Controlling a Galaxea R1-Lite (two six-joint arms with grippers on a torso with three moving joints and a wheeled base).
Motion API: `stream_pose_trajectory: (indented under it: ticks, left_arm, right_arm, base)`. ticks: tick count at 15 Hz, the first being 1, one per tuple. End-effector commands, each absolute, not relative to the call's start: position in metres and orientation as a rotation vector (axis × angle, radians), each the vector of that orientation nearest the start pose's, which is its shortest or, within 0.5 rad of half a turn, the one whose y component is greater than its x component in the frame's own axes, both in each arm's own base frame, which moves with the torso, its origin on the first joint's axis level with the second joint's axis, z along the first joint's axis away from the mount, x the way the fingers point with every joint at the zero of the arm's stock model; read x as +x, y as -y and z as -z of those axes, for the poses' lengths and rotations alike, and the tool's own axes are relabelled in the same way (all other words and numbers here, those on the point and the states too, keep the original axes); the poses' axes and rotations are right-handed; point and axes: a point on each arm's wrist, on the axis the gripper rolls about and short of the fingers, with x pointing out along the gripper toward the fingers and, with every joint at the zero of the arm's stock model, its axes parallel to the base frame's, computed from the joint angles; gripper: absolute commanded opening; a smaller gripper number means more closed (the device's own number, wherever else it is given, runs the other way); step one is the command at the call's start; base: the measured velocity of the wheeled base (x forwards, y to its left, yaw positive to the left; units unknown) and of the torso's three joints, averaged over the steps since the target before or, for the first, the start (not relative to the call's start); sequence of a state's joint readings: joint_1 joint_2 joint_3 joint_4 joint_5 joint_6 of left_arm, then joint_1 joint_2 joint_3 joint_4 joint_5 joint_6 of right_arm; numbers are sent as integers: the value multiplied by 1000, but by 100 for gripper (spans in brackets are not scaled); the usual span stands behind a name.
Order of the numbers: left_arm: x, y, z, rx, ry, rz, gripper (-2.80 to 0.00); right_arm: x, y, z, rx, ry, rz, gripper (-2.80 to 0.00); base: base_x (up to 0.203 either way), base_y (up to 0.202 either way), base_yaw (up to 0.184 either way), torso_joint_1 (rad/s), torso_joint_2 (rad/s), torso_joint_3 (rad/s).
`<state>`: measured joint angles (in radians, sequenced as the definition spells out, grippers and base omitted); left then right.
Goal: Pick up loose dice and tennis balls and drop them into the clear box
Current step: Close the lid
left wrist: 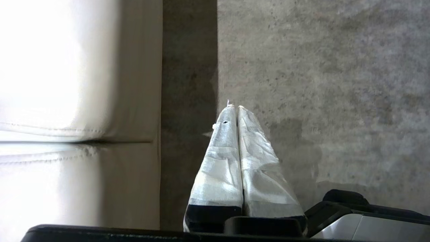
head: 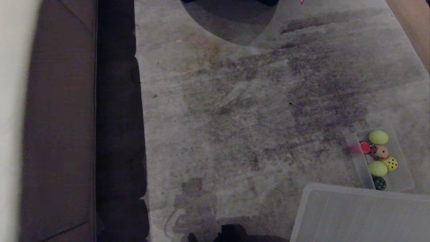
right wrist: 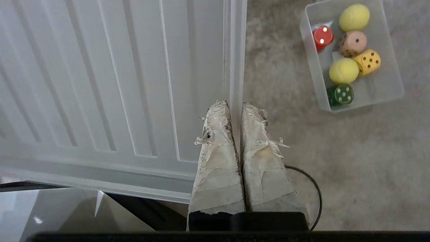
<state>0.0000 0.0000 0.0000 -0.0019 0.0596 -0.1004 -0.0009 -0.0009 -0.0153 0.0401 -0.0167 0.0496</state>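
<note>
The clear box stands on the grey carpet at the right. Inside it lie two tennis balls and several dice: red, beige, yellow and dark green. My right gripper is shut on the ribbed lid's edge, well short of the box. My left gripper is shut and empty above bare carpet beside a sofa. Neither gripper shows in the head view.
A flat ribbed clear lid is held up in the air by my right gripper. A pale sofa runs along the left, with a dark gap beside it. A thin black cable loops on the carpet under the right gripper.
</note>
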Motion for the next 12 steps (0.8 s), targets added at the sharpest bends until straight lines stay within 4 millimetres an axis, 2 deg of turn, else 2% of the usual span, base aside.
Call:
stream_pose_trajectory:
  ticks: [1,7,9,12]
  left_arm:
    - [-23,-1,-75,-101,3,-60,-280]
    - [-23,-1,-75,-103,4,-60,-280]
    - [-23,-1,-75,-103,3,-60,-280]
    - [-23,-1,-75,-103,4,-60,-280]
  right_arm:
    - [-24,0,-76,49,-23,17,-280]
    - [-25,1,-77,63,-18,26,-280]
    - [-25,1,-94,125,-15,66,-280]
    - [-6,3,-130,296,-120,174,-280]
  base:
    - [0,0,0,0,0,0]
    - [0,0,0,0,0,0]
    - [0,0,0,0,0,0]
    - [0,0,0,0,0,0]
